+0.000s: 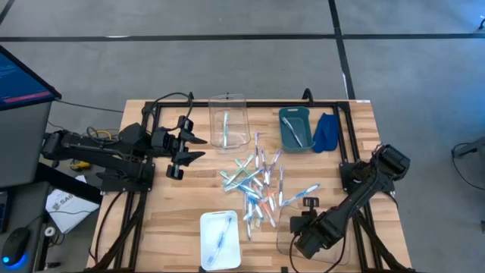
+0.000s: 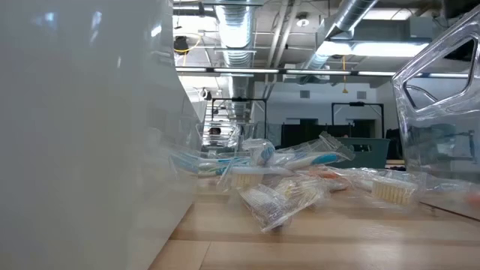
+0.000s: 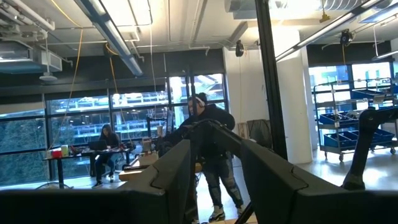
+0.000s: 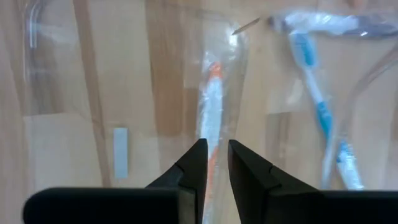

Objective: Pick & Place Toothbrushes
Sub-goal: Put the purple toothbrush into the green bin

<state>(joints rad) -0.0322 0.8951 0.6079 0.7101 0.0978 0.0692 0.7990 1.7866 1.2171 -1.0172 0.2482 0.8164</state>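
Observation:
The wrapped toothbrushes lie in a loose pile [image 1: 258, 186] at the table's middle, which also shows in the low view [image 2: 300, 176]. My right gripper [image 1: 303, 222] is near the table's near-right corner, over a clear container [image 1: 314, 236]. It is shut on an orange-and-white toothbrush [image 4: 213, 102] in a clear wrapper. A blue toothbrush [image 4: 316, 102] lies beside it. My left gripper [image 1: 189, 149] is open and raised at the table's left, touching nothing. My right gripper pinches the orange toothbrush's wrapped handle [image 4: 213, 146] between its two fingertips, coming from above. The rest of the toothbrush runs out ahead of the fingers over the wood. Whether it is lifted clear, I cannot tell.
A clear bin [image 1: 229, 129] at the far side holds one toothbrush, and so do a teal bin [image 1: 294, 129] and a white tray [image 1: 220, 240] at the near edge. A folded blue cloth [image 1: 326, 133] lies beside the teal bin. Black frame rails [image 1: 345, 133] border the table.

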